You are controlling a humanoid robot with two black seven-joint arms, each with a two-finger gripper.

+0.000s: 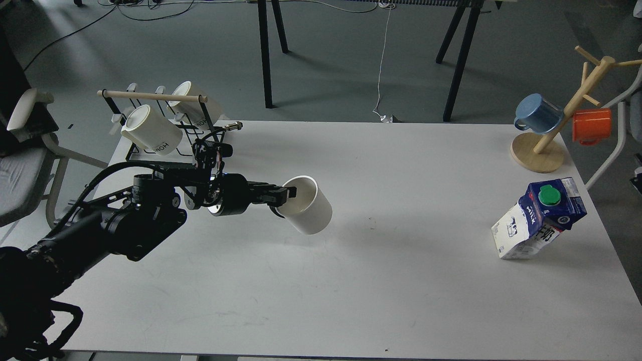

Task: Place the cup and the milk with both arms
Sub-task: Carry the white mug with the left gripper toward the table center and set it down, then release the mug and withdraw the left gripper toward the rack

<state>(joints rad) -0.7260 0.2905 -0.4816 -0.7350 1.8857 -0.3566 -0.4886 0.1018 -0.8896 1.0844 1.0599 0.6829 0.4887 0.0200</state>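
My left gripper (285,196) is shut on the rim of the plain cream-white cup (307,204). It holds the cup tilted in the air above the white table (321,281), left of its middle. The blue-and-white milk carton (539,218) with a green cap stands at the table's right edge, far from the left gripper. My right arm and gripper are out of view.
A black wire rack (170,135) holding two lettered white mugs stands at the back left. A wooden mug tree (559,125) with a blue mug (537,113) and an orange mug (592,125) stands at the back right. A chair (25,150) sits off the table's left.
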